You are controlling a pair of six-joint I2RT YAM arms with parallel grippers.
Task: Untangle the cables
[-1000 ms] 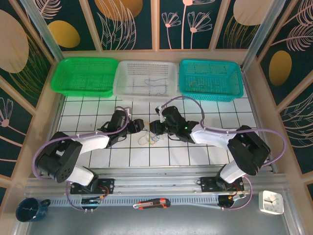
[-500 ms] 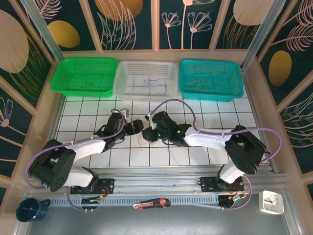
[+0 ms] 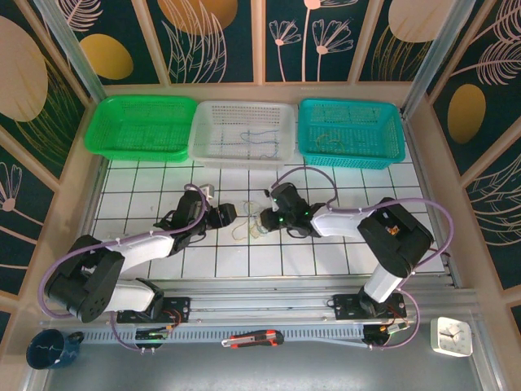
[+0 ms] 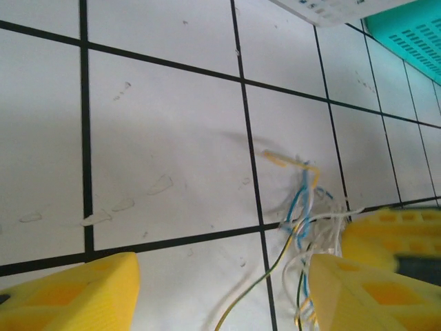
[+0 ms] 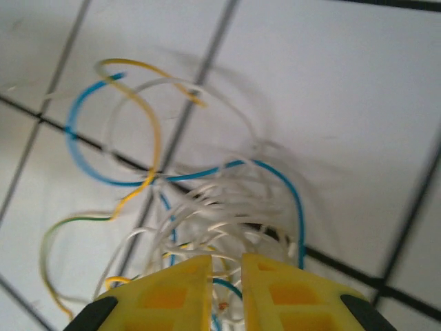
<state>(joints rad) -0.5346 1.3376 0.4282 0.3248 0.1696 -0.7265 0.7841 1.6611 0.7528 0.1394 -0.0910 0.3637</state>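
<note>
The cables point(image 3: 247, 231) lie in a small tangle of blue, yellowish and white strands on the tiled table, between the two grippers. My left gripper point(image 3: 228, 215) sits just left of the tangle. In the left wrist view its jaws point(image 4: 224, 272) stand wide apart; one yellow-green strand of the cables point(image 4: 303, 207) runs between them, touching neither. My right gripper point(image 3: 264, 220) is at the right side of the tangle. In the right wrist view it point(image 5: 226, 265) has its jaws almost together, with white and blue strands of the cables point(image 5: 207, 200) caught in the narrow slot.
Three baskets line the far edge: green point(image 3: 138, 126), white point(image 3: 205, 130) with a few thin cords inside, and teal point(image 3: 391, 134) with cords too. Below the arm bases lie a box cutter point(image 3: 252, 338), a mug point(image 3: 49, 349) and a small clock point(image 3: 450, 336).
My right gripper dipped left into the tangle, then shifted slightly back right, and its jaws narrowed. My left gripper barely moved. The tangle has barely moved.
</note>
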